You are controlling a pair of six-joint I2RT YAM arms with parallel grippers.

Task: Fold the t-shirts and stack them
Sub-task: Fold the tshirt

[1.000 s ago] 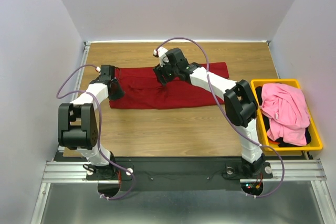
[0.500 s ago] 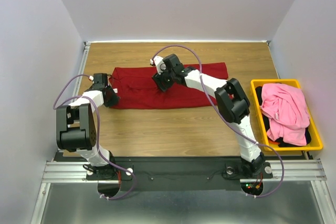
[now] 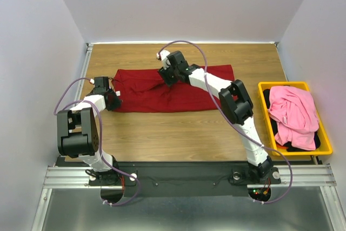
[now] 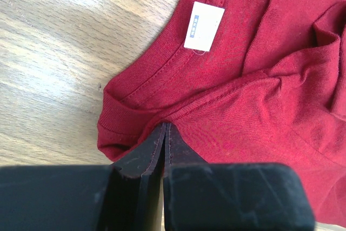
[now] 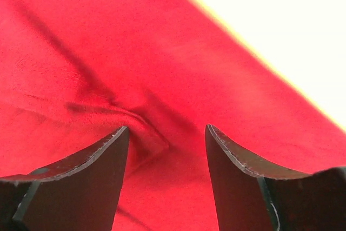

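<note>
Dark red cloth t-shirt [image 3: 178, 94] runs 9-to-3 o'clock, collar at 9. We see left gripper [image 4: 165, 129] clamped on it, right gripper [image 5: 166, 128] released. Yellow plastic bin [image 3: 284, 84] holds pink t-shirt [image 3: 294, 113], black t-shirt [image 3: 272, 128].

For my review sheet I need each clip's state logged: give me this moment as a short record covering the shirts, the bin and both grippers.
red shirt: laid out across the far half of the table, creased
left gripper: shut on the red shirt's edge beside the collar
right gripper: open, fingers either side of a wrinkle in the red shirt
pink shirt: crumpled in the yellow bin
black shirt: under the pink shirt, in the same bin
folded stack: none yet
</note>
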